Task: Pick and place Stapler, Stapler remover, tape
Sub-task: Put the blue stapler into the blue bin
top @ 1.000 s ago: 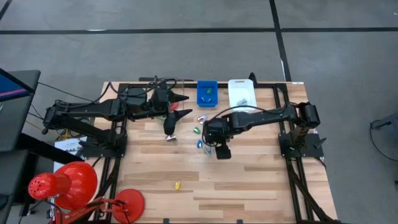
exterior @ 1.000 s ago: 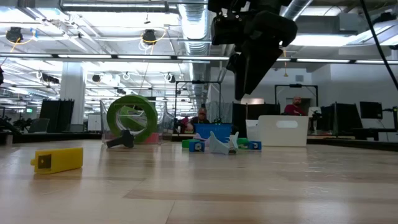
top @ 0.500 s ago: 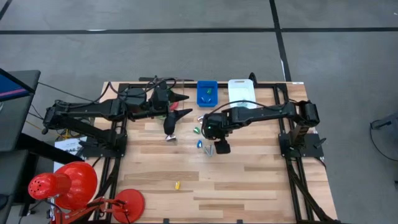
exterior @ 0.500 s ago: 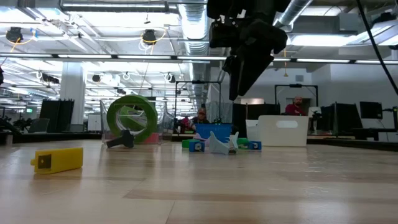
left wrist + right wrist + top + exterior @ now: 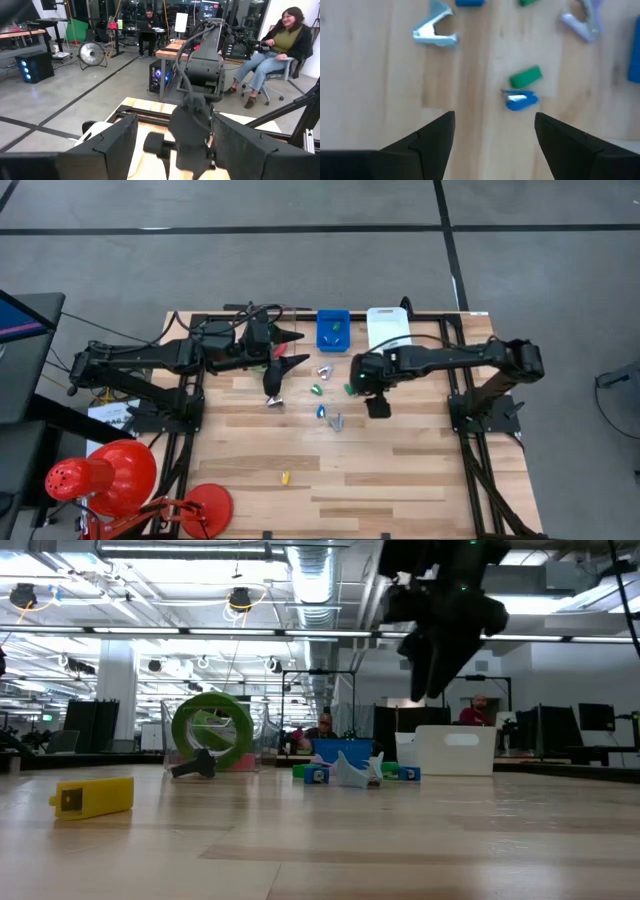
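Several small blue, green and silver items lie loose on the wooden table's middle. In the right wrist view, a silver stapler remover and a green and blue pair lie ahead of the fingers. My right gripper hangs above the table just right of them, pointing steeply down, open and with nothing in it. A green tape roll stands upright on its rim. A small yellow stapler lies alone toward the near edge. My left gripper waits level at the far left, open.
A blue bin and a white bin stand side by side at the far edge. A dark piece sits below the left gripper. A red lamp stands off the near left corner. Bare wood lies near and right.
My right gripper has swung toward the table's right edge and a little toward the far edge, away from the small items, staying at about the same height with its fingers apart. The silver and blue pieces it stood over now show uncovered.
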